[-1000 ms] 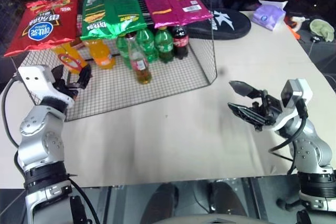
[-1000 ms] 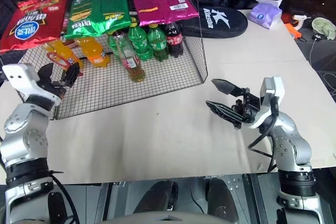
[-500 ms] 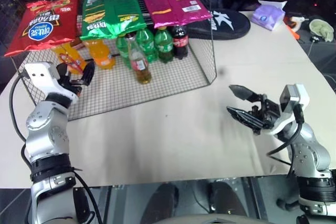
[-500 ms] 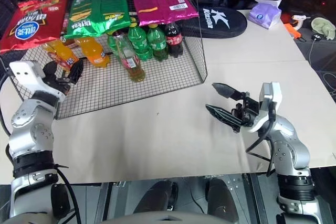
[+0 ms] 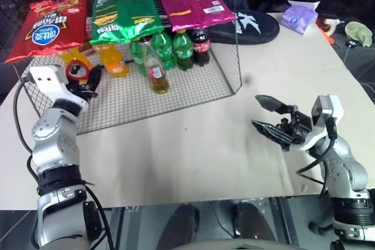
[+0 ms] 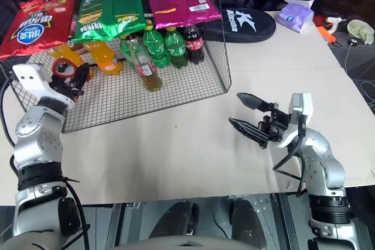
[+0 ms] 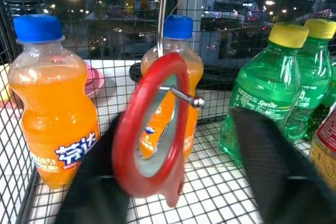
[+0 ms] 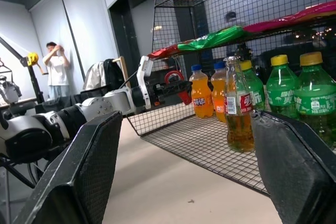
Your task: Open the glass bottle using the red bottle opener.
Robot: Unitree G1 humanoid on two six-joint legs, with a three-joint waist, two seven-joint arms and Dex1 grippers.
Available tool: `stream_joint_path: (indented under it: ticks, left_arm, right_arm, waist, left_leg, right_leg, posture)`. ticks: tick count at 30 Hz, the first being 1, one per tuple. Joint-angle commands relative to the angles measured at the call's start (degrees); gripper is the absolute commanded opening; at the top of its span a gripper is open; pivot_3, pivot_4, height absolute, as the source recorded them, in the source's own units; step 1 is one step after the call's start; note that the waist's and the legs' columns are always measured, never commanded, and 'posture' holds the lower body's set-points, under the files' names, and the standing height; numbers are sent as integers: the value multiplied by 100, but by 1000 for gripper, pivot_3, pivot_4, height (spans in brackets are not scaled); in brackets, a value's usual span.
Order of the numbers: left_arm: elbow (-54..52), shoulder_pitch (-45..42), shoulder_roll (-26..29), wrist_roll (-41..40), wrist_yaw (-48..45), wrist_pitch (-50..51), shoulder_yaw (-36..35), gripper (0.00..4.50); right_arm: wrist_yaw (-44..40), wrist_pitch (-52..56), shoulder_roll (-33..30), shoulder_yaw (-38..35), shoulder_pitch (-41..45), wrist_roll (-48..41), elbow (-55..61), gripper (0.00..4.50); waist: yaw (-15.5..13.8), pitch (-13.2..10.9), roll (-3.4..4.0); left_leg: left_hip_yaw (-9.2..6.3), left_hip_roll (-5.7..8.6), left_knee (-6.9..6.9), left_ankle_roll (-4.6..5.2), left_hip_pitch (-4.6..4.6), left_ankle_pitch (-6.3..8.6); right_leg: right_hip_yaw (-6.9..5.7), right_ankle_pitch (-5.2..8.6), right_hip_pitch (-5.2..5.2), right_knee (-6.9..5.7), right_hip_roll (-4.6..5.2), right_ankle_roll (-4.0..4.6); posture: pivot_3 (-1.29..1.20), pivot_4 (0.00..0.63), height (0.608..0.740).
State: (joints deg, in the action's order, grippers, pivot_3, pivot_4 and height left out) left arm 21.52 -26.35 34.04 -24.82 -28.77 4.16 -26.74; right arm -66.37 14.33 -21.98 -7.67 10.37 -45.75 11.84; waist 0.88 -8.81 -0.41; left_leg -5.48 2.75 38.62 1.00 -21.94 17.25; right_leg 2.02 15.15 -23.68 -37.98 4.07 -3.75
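Red plastic sits between my left fingers (image 7: pixel 94 182) now: the small flat red bottle opener (image 7: pixel 149 129), hanging by its ring head from a thin metal hook (image 7: pixel 181 94) at the front of the wire-mesh rack (image 5: pixel 176 89). A second ago those fingers stood wide just short of it; they have since pushed in and narrowed around the ring. From the wrist view one finger lies against the ring while the other looks a little apart, so I cannot be sure the grip is firm yet. If it holds, the tool is mine and only has to come off the hook.

My right gripper (image 5: pixel 270 118) hangs over the cream-coloured bench (image 5: pixel 193 150), fingers spread wide and holding nothing.

The small clear glass bottle of amber liquid (image 5: pixel 156 68), red-and-white label showing, stands upright inside the rack. Orange plastic soda bottles (image 7: pixel 50 108) crowd just behind the opener, green plastic bottles (image 5: pixel 174 48) stand behind the glass one, and snack bags (image 5: pixel 126 11) lie across the rack's top.
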Motion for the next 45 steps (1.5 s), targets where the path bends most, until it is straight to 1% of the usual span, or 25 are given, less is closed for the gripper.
stream_joint_path:
  ticks: [1, 2, 9, 14, 21, 26, 35, 38, 39, 45]
  left_arm:
    - [-27, -99, 49, -6, -63, -166, -35, 1419]
    - [-34, -84, 47, -9, -66, -166, -37, 851]
    - [-282, 65, -47, -386, -271, -48, -194, 851]
    - [-705, 270, -129, -1093, -663, 335, -382, 851]
    - [-922, 279, -189, -1884, -843, 848, -704, 851]
    - [-1099, 414, -194, -2226, -1058, 1201, -720, 851]
    - [-1174, 479, -241, -2376, -1053, 1311, -801, 851]
    - [-1117, 436, -247, -2353, -1022, 1313, -794, 103]
    - [-1110, 429, -249, -2340, -997, 1335, -785, 47]
    - [-1264, 470, -288, -2453, -1058, 1502, -768, 47]
  right_arm:
    - [-45, -190, 47, -20, 3, 30, 26, 3931]
    - [-43, -204, 50, -16, -5, 37, 31, 3931]
    - [-19, -235, 75, -18, -51, 60, 29, 3931]
    - [-21, -305, 128, -5, -62, 119, -18, 3931]
    - [-35, -384, 175, 26, -104, 196, -56, 3931]
    - [-31, -462, 199, 58, -148, 253, -70, 3931]
    - [3, -527, 214, 87, -205, 306, -49, 3931]
    - [6, -555, 217, 92, -198, 321, -58, 3931]
    - [7, -561, 215, 87, -198, 321, -62, 3931]
    - [25, -583, 207, 78, -202, 337, -69, 3931]
  waist:
    - [-1, 0, 0]
    - [-1, 0, 0]
    - [5, 0, 0]
    - [6, 0, -1]
    - [6, 1, -1]
    - [7, 1, -1]
    - [-2, 1, -2]
    - [-3, 2, -3]
    - [-9, 2, -2]
    - [-1, 2, -3]
  left_leg:
    - [0, 0, 1, 0, 0, 0]
    - [0, 0, 2, 0, 0, 0]
    - [0, 0, 3, 0, 0, 0]
    - [-1, -1, 5, 0, -1, 0]
    - [-1, -1, 9, 0, 0, 0]
    - [-1, -1, 13, 0, 0, 0]
    - [-3, 0, 18, 0, 0, 0]
    - [-3, 0, 18, 0, 0, 0]
    - [-4, 0, 18, 0, 0, 0]
    - [-5, 0, 24, 0, 0, 0]
  right_leg:
    - [0, 0, 0, 0, 0, 0]
    - [0, 0, 0, -1, 0, 0]
    - [0, 0, 0, -2, 0, 0]
    - [0, 0, 0, -3, 2, 0]
    - [0, 0, 2, -6, 0, 0]
    - [0, 0, 3, -6, 0, 0]
    - [-2, 0, 6, -7, 0, 0]
    - [-3, 0, 6, -7, -1, 0]
    - [-3, 0, 6, -7, -1, 0]
    - [-4, 0, 7, -10, -1, 0]
  posture:
    - [0, 150, 740]
    - [0, 150, 740]
    - [0, 150, 740]
    - [0, 150, 740]
    - [0, 150, 740]
    - [0, 150, 740]
    - [0, 150, 740]
    - [0, 150, 740]
    - [0, 150, 740]
    - [0, 150, 740]
